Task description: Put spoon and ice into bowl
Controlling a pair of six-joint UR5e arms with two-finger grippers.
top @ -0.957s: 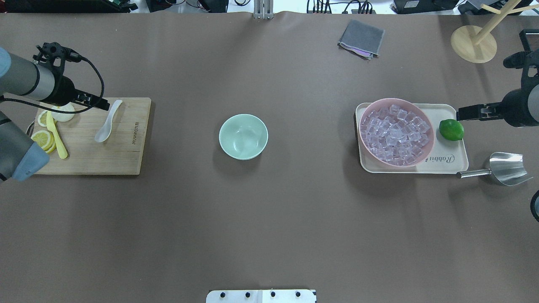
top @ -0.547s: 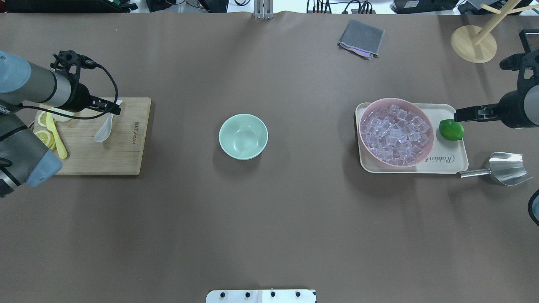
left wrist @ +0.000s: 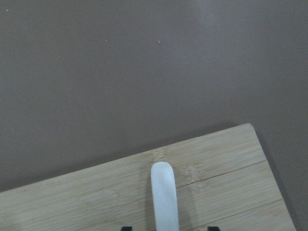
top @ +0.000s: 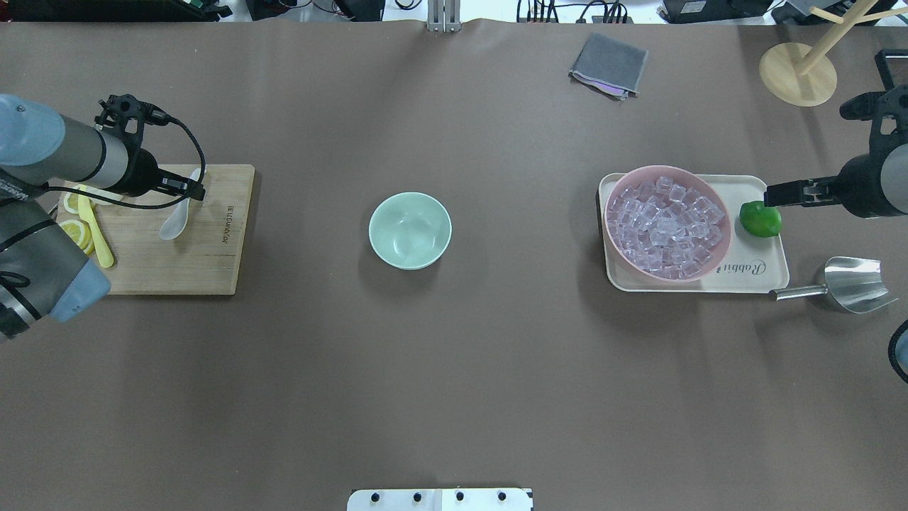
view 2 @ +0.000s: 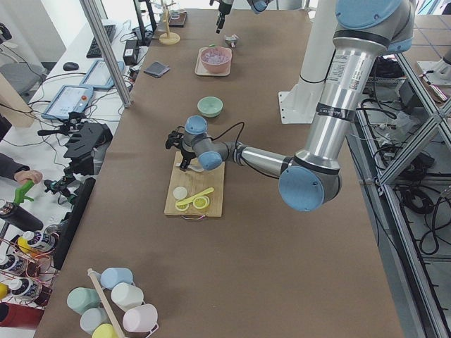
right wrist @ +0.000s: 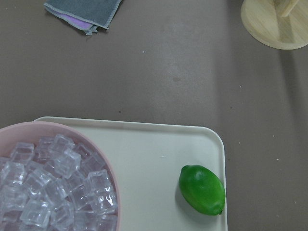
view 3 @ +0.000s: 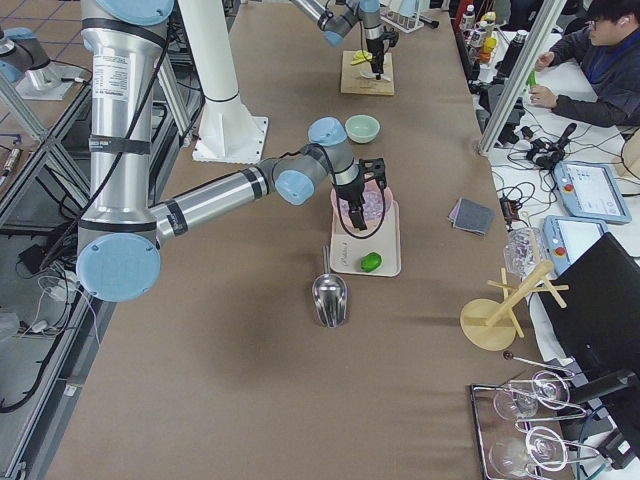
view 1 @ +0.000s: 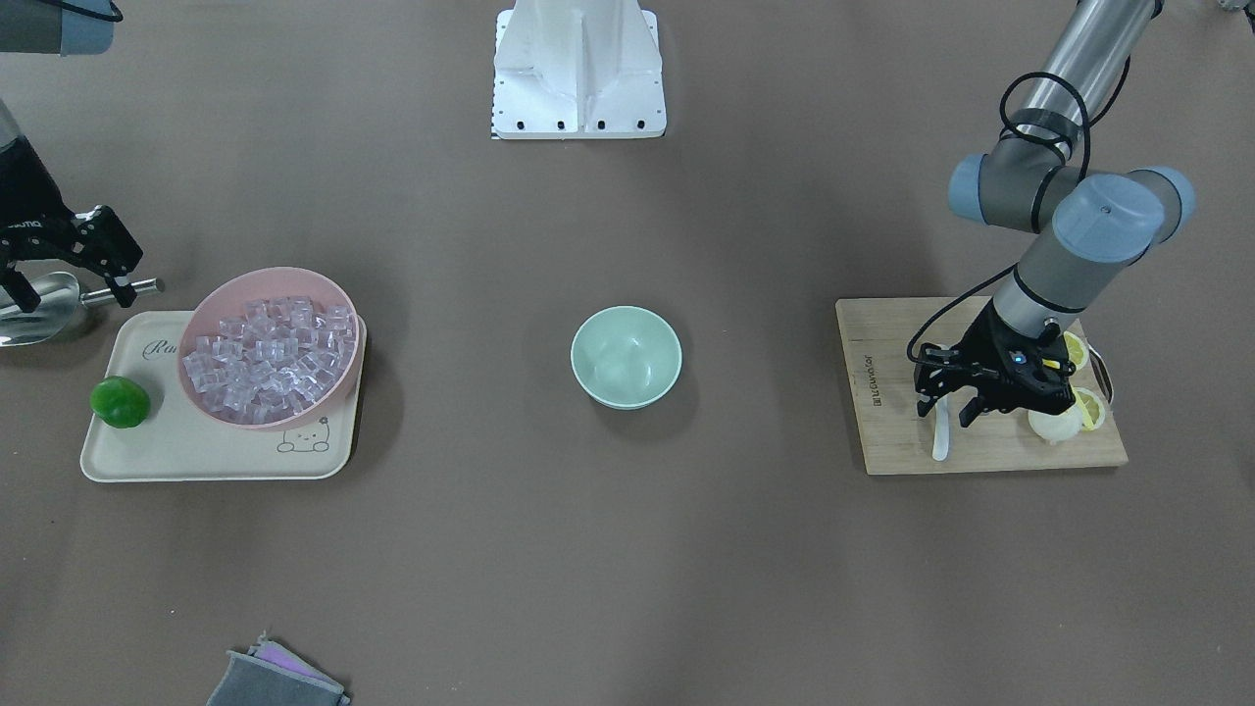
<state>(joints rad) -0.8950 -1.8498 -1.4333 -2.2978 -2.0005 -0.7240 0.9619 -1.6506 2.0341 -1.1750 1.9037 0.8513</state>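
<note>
Left claw (view 1: 944, 410) spread astride spoon (view 1: 940, 443) handle, on cutting board (view 1: 882, 431).

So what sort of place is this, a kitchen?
Likely a robotics lab staging kitchen chores: a grey-and-blue robot arm at a brown-covered table, an operator's desk with tablets, a pink bowl of ice cubes.

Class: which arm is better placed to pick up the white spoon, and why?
Left. The left gripper, open, straddles the spoon; the right gripper is far off, by the lime.
</note>
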